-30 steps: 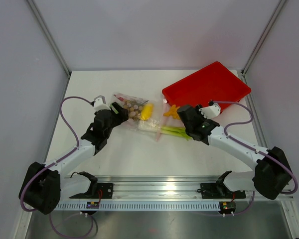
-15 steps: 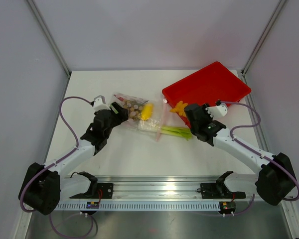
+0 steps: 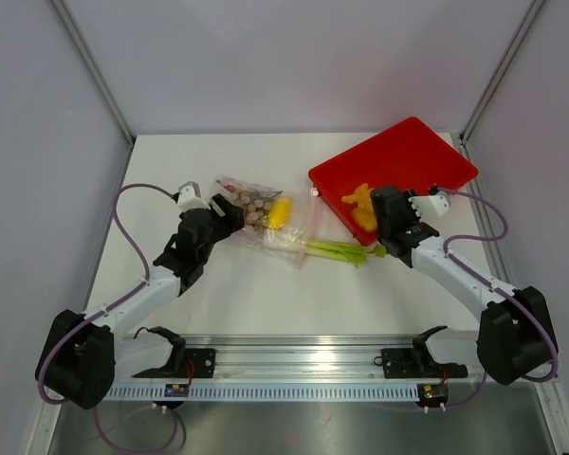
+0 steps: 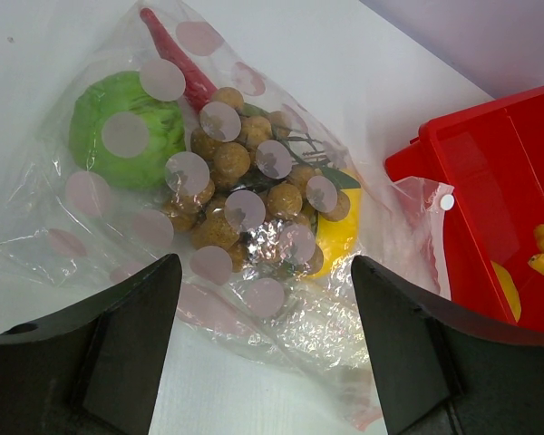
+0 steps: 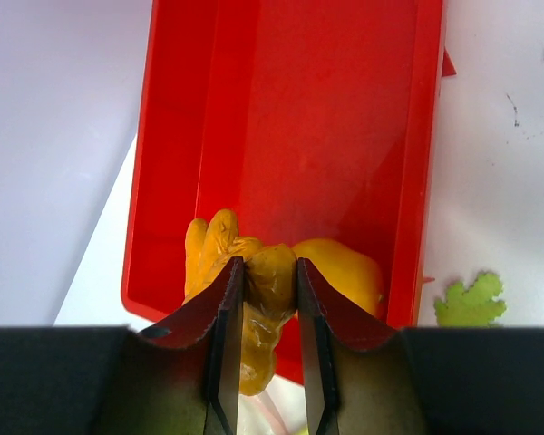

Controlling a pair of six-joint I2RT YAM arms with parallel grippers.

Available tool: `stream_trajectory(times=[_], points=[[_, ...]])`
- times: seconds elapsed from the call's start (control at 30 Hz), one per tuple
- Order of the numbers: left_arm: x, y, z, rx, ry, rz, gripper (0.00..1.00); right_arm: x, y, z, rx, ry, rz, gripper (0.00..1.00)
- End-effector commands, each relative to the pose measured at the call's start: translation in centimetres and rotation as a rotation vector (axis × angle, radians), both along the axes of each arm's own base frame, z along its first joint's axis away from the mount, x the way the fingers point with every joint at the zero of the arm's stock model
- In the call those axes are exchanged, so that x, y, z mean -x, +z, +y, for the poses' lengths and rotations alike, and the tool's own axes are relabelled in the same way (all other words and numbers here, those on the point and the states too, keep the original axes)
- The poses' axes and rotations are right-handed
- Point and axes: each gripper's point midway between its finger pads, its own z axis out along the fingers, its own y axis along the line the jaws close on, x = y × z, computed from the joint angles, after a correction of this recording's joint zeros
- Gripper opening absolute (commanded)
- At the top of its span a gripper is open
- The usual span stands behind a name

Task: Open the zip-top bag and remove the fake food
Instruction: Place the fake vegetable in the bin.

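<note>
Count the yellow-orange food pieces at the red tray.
2. One piece is pinched in the right gripper over the tray; the other piece lies in the tray beside it. More may hide.

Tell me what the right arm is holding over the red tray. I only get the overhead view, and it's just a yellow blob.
Observer: Its wrist camera shows the right end effector shut on a knobbly yellow-orange toy food piece, above the red tray.
Visitor: Does the zip-top bag hold anything besides the tan balls?
Observer: Yes, the left wrist camera shows a green round fruit inside.
Visitor: Is the left arm gripping the bag?
Observer: The left end effector is open, its fingers wide apart.
</note>
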Motion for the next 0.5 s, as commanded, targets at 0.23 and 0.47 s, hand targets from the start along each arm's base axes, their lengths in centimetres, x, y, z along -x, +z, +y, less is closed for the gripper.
stream_trajectory(times=[0.23, 0.47], points=[[-0.8, 2.6, -0.6, 0.039, -0.008, -0.071, 0.79, -1.9, -2.8, -2.8, -0.065, -0.068, 0.043, 0.26], [-0.9, 2.4, -0.7, 0.038, -0.010, -0.068, 0.80, -1.9, -5.4, -3.6, -0.074, -0.099, 0.124, 0.25]])
